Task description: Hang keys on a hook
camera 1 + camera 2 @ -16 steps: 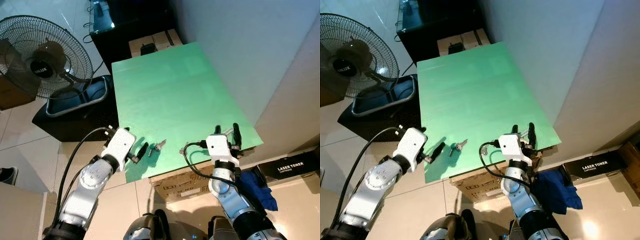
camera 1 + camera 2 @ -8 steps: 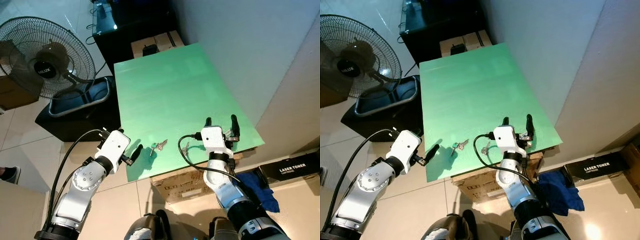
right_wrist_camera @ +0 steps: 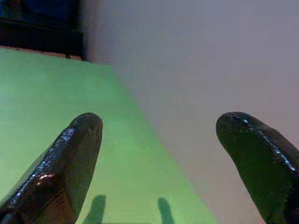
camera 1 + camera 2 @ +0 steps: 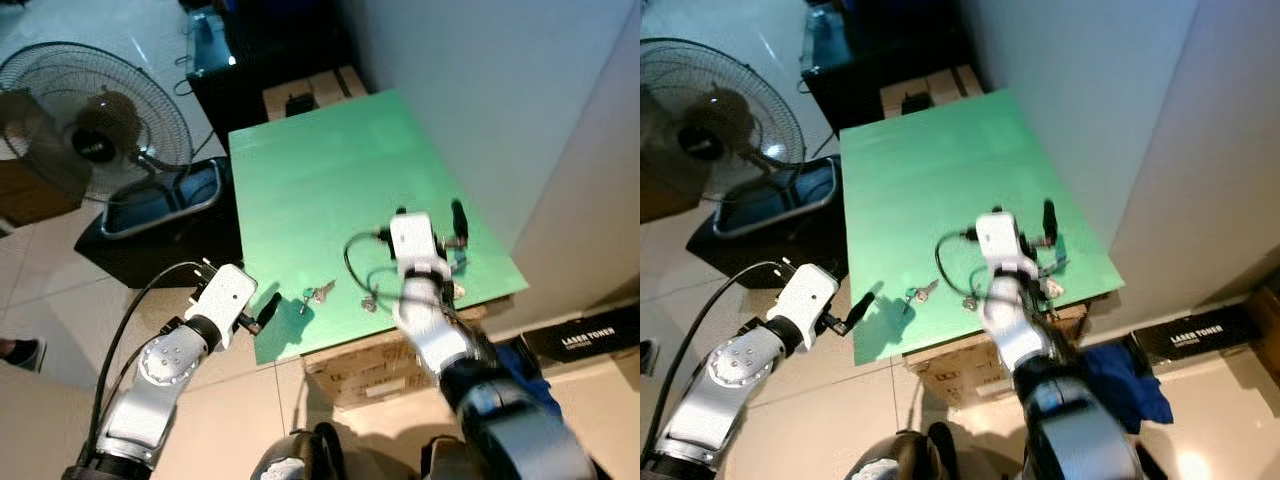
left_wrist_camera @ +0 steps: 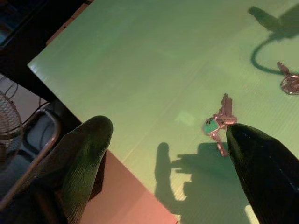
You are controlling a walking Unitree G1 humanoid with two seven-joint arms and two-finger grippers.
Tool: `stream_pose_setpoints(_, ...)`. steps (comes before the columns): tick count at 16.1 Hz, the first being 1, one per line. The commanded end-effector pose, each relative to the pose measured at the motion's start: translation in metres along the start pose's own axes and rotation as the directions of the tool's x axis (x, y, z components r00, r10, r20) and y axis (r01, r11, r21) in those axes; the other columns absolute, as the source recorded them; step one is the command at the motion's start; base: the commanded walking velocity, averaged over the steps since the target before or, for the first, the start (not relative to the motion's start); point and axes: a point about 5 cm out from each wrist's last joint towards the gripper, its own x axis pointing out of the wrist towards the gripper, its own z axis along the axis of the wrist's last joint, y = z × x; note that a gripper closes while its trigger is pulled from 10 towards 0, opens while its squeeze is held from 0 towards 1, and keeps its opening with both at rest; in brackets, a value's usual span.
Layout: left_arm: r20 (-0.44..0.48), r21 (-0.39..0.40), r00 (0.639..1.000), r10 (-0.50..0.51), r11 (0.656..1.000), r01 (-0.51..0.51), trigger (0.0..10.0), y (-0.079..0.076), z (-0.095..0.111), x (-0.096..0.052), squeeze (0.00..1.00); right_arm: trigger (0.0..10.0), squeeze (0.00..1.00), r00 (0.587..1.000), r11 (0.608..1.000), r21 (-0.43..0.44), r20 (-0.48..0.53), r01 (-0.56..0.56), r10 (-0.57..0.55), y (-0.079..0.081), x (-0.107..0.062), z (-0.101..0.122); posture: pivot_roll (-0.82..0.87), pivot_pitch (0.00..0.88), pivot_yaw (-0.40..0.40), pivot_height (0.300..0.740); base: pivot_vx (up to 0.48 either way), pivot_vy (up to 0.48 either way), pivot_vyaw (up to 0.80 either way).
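A small bunch of keys with a green tag [image 4: 316, 293] lies near the front edge of the green table [image 4: 330, 170]. A second key ring [image 4: 368, 300] rests just right of it. My left gripper [image 4: 268, 306] hovers at the table's front left corner, open, and the tagged keys [image 5: 219, 122] sit a short way beyond its fingertips. My right gripper [image 4: 430, 212] is raised over the table's right side and stands open, facing the pale wall [image 3: 196, 56], with nothing between its fingers.
A standing fan [image 4: 95, 120] and a black bin [image 4: 160, 200] stand left of the table. A cardboard box [image 4: 370, 365] sits under its front edge. On the floor at the right lie a black toner box [image 4: 590, 335] and a blue cloth [image 4: 1125, 385].
My right arm has risen from the table's front right corner and moved forward over the table toward the wall. The left gripper has drawn back a little from the keys.
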Motion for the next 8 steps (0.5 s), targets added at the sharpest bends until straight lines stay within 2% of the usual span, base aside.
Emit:
stream_pose_setpoints(1, -0.018, 0.009, 1.0, 0.01, 1.0, -0.01, 10.0, 0.006, -0.004, -0.006, 0.0, 10.0, 0.0, 0.997, 0.999, 0.028, -0.071, -0.022, 0.023, 0.007, -0.002, -0.004, -0.03, 0.124, 0.24, 0.74, 0.0, 0.0, 0.0)
stream_pose_setpoints(4, -0.03, 0.019, 1.0, 0.008, 1.0, -0.007, 10.0, 0.009, -0.006, -0.011, 0.0, 10.0, 0.0, 0.98, 0.997, 0.058, -0.188, -0.057, 0.067, 0.01, -0.001, -0.013, -0.01, 0.136, 0.249, 0.74, 0.0, 0.0, 0.0)
stream_pose_setpoints(8, -0.045, 0.024, 0.999, 0.001, 1.0, 0.0, 10.0, 0.011, -0.008, -0.019, 0.0, 10.0, 0.0, 0.936, 0.993, 0.096, -0.338, -0.071, 0.1, 0.016, -0.015, -0.033, 0.0, 0.158, 0.261, 0.74, 0.0, 0.0, 0.0)
